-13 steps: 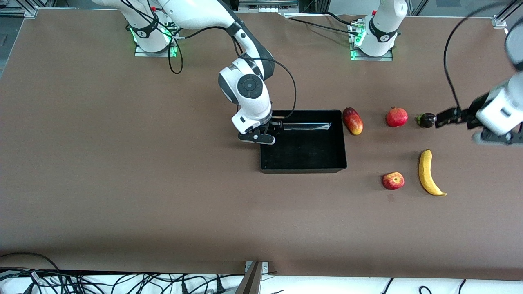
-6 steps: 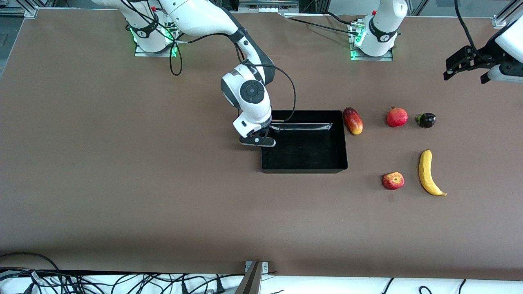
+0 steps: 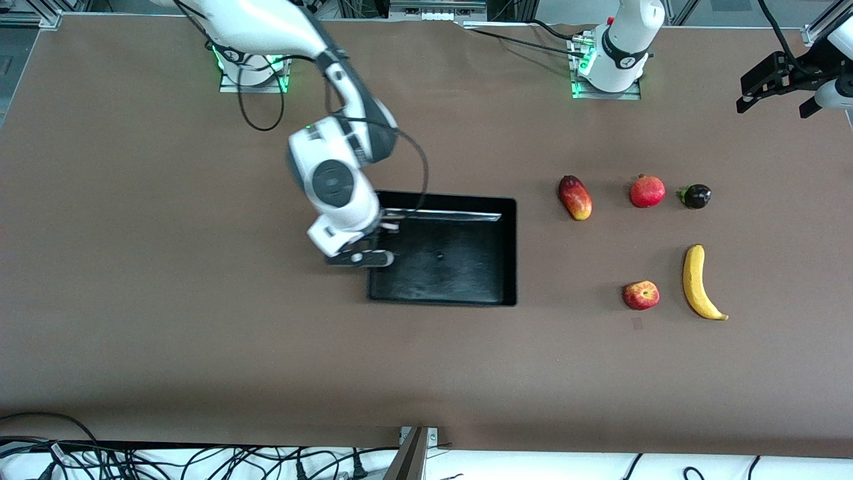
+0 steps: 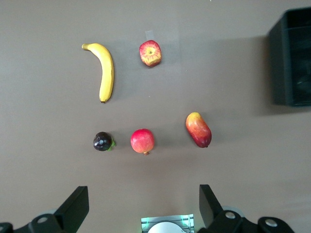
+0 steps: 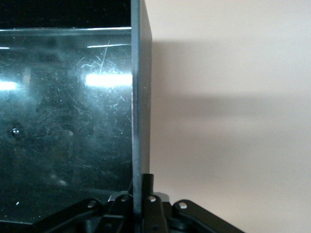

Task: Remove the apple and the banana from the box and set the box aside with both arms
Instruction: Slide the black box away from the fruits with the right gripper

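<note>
The black tray [image 3: 510,253] is held up over mid-table. My right gripper [image 3: 370,252] is shut on its end wall toward the right arm's end; the right wrist view shows the thin wall [image 5: 141,97] clamped between the fingers of the gripper [image 5: 142,194]. The red apple [image 3: 641,295] and the yellow banana [image 3: 698,281] lie side by side toward the left arm's end, apart from the tray. My left gripper [image 3: 776,87] hangs open and empty high over that end. Its wrist view shows the gripper [image 4: 143,204], the banana [image 4: 104,72], the apple [image 4: 150,53] and the tray's corner [image 4: 291,58].
A red-yellow mango [image 3: 575,197], a red pomegranate [image 3: 647,191] and a small dark purple fruit [image 3: 695,196] lie in a row farther from the camera than the apple and banana. Both arm bases stand along the table's edge farthest from the camera.
My right gripper has lifted the tray and carried it toward the right arm's end and a little nearer the camera. My left gripper has risen away from the dark purple fruit.
</note>
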### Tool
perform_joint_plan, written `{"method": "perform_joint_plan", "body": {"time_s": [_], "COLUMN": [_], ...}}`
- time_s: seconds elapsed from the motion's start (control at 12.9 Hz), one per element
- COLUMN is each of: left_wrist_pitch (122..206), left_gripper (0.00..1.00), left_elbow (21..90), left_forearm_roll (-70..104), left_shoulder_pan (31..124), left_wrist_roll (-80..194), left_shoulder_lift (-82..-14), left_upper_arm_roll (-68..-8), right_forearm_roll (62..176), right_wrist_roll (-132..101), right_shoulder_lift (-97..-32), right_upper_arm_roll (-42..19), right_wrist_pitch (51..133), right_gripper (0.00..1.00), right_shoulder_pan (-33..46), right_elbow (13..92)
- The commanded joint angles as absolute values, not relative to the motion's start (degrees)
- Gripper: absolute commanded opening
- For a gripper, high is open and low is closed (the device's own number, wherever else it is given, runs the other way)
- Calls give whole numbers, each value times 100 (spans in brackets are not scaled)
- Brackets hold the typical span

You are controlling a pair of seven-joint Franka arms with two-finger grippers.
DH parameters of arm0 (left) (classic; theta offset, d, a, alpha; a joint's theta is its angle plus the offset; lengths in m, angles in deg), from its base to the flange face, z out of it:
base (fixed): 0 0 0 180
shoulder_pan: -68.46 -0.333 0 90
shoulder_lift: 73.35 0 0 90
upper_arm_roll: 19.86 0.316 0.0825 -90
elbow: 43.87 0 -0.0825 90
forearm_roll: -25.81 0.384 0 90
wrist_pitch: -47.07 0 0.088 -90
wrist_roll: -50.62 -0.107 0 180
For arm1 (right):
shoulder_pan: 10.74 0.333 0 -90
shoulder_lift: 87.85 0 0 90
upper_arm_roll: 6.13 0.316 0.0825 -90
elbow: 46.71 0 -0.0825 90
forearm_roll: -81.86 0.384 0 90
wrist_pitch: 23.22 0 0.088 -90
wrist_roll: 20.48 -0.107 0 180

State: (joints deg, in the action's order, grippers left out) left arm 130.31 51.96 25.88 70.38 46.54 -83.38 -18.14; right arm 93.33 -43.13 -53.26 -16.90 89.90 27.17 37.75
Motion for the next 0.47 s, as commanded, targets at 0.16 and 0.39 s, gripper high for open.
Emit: {"method": "perform_joint_plan", "body": {"time_s": [0.16,0.39], "left_wrist_pitch": [12987,12995], "left_gripper": [100,100], "left_elbow": [5281,5281], "left_forearm_roll": [2678,2669], "left_shoulder_pan": [7162,7197], "left_wrist_roll": [4797,4868], "left_shoulder_lift": [-8495,-8486], "left_upper_arm_roll": [-1757,-1757], "right_forearm_roll": [9442,9434], "right_wrist_roll": [-2272,-1391], "right_shoulder_lift": [-5980,-6052], "right_upper_arm_roll": [-2088,-2852], "right_wrist_pitch": [8067,8346], "right_gripper": [0,0], "right_shoulder_pan": [1662,1625], "right_elbow": [4151,4722]}}
